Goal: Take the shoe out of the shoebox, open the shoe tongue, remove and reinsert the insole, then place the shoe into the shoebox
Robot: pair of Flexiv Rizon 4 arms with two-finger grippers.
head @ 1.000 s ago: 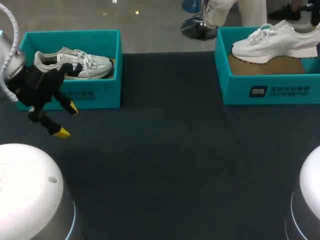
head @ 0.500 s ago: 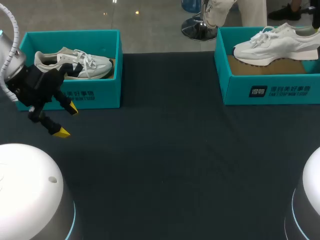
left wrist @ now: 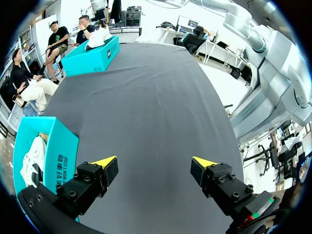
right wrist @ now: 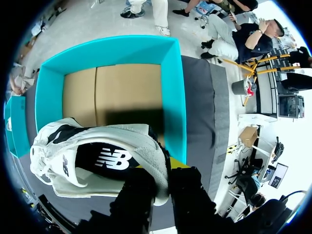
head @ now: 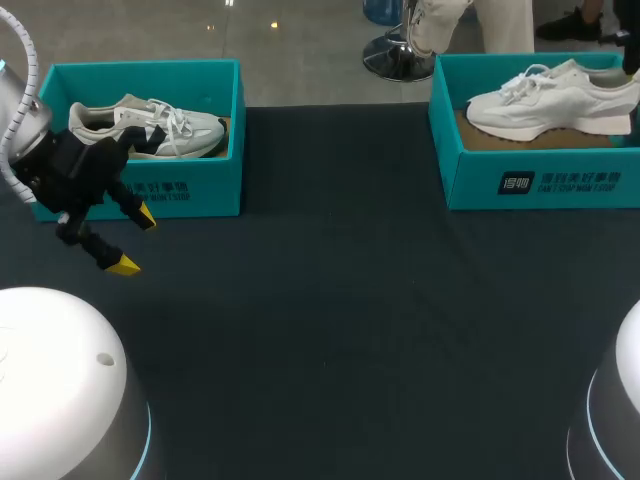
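**White sneaker pinched at the heel over the right shoebox**

A good deal is cut off or covered. From the head camera, the heel of the white sneaker (head: 545,100) runs off the edge of view, and the arm holding it barely shows there. In the right wrist view the right gripper (right wrist: 163,168) is mostly black fingers. Only a sliver of yellow peeks out beside the shoe, and the tips sit behind the heel collar. The fingers are pressed onto that collar from both sides, pinching the white sneaker.

The shoe hangs toe-away over the teal right shoebox (head: 540,180). The box's brown cardboard floor (right wrist: 112,87) lies bare, with a dark shadow on it. I cannot tell from the head camera whether the sole touches the cardboard.

At the far left corner of the dark surface (head: 330,300) stands the left shoebox (head: 190,190), also teal. A grey-and-white sneaker (head: 150,125) sits in it upright, its lower part hidden behind the front wall. The left wrist view catches only a strip of it.

The left gripper (head: 134,241) hovers just in front of that box. Its fingers are spread wide and there is nothing between them.
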